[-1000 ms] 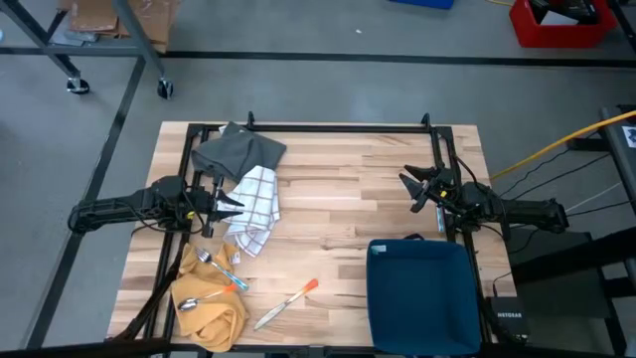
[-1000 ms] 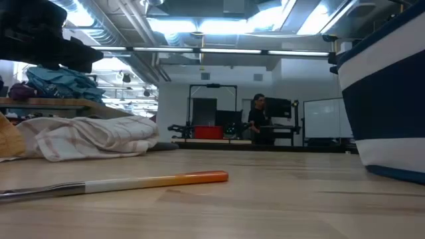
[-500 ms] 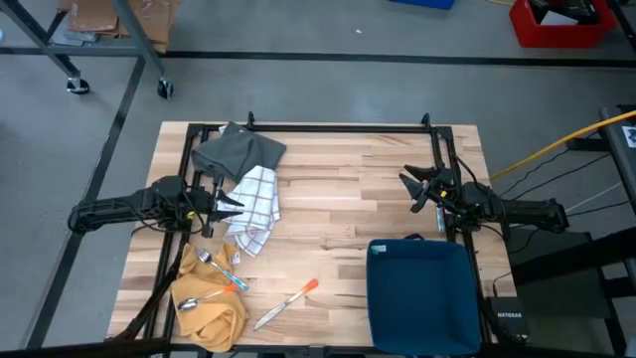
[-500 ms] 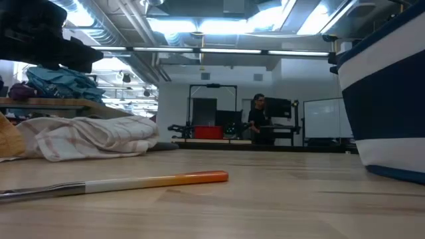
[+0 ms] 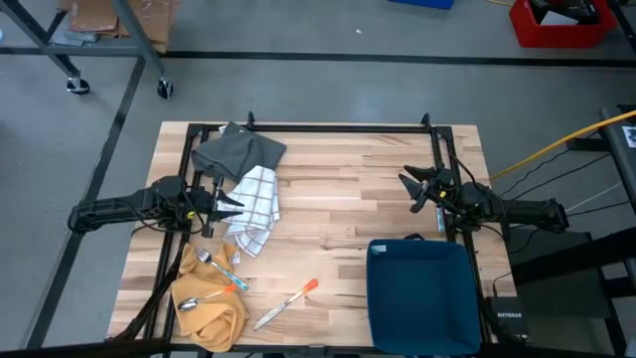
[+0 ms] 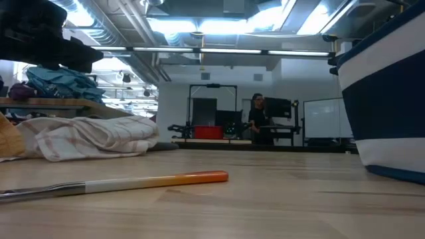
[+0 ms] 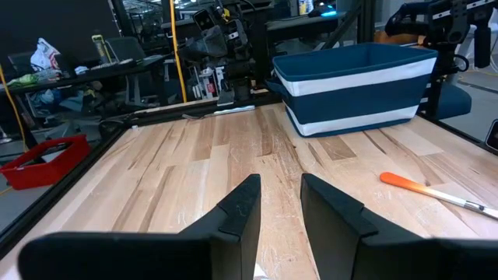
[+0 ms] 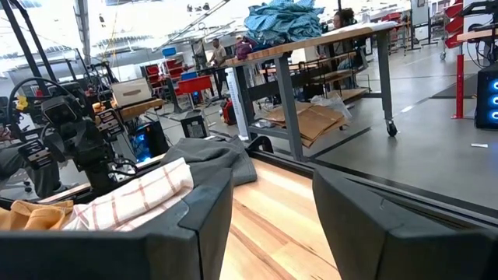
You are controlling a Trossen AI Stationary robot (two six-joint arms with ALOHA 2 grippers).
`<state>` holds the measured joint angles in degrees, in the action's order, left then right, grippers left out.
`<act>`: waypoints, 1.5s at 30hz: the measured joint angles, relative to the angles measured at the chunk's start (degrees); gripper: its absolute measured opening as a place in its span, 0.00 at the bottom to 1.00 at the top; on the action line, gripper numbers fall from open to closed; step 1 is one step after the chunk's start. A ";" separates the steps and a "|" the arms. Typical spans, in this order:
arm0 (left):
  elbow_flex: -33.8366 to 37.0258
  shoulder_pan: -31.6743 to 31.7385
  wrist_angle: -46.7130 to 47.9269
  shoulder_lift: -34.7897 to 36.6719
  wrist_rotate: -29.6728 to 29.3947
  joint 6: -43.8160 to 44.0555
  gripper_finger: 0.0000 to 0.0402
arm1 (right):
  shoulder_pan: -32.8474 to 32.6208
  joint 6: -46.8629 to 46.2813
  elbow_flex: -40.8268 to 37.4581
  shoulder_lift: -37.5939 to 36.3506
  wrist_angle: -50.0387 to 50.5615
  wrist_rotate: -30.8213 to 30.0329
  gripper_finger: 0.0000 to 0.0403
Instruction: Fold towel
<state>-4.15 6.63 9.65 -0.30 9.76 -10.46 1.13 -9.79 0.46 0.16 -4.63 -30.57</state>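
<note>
The checked towel [image 5: 256, 207] lies just right of the left hand [image 5: 227, 204], its length running near-to-far; that hand is seemingly part-open and empty, while the released right hand [image 5: 409, 189] sits well apart.

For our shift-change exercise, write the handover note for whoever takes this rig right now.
Left gripper: jaws slightly apart, empty, at the white checked towel's left edge.
Right gripper: open, empty, waiting at the wooden table's right side.
Towel: crumpled, left of centre, partly over a grey cloth.
Done: nothing folded.
Left: grasp, spread and fold the towel.
</note>
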 joint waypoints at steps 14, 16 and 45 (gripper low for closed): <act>0.01 0.00 -0.02 0.00 0.02 -0.42 0.21 | 0.02 0.38 -0.01 0.00 0.21 -0.03 0.46; 0.00 0.00 0.00 0.00 0.00 0.01 0.21 | 0.02 1.41 -0.01 0.00 0.21 -0.35 0.46; 0.14 0.40 -35.63 0.02 -45.27 -13.16 0.21 | 0.02 -3.75 0.01 0.04 -15.71 -1.60 0.46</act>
<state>-4.01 7.03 -25.99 -0.27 -35.51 -23.62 1.15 -13.54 0.47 0.21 -20.34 -32.16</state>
